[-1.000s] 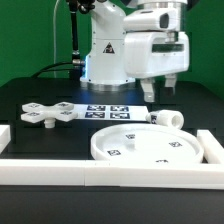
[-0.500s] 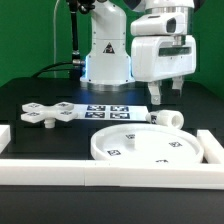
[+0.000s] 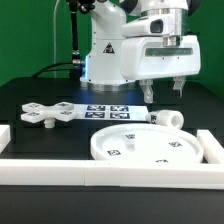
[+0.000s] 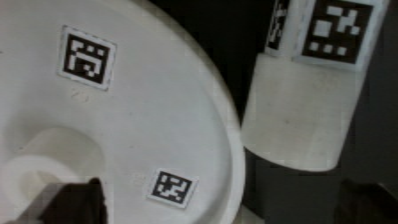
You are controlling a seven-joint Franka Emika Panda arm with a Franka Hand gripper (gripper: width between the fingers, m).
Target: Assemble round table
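Note:
The large round disc [image 3: 145, 146] lies flat at the front of the black table, tags up. The short cylinder leg [image 3: 168, 118] lies on its side just behind the disc, toward the exterior view's right. The small cross-shaped base [image 3: 45, 112] lies at the exterior view's left. My gripper [image 3: 165, 90] hangs open and empty in the air above the leg, touching nothing. In the wrist view the disc [image 4: 107, 110] and the tagged leg [image 4: 302, 100] lie side by side below the gripper [image 4: 222, 212]. A dark fingertip [image 4: 71, 200] shows at the frame's edge.
The marker board [image 3: 108, 108] lies flat between the cross base and the leg. White border rails run along the front [image 3: 110, 176], the exterior view's left [image 3: 5, 135] and its right [image 3: 211, 145]. The robot's base [image 3: 105, 55] stands on the table, at its back.
The gripper has turned about its wrist above the leg, and its two fingers now show spread side by side. The parts on the table have not moved.

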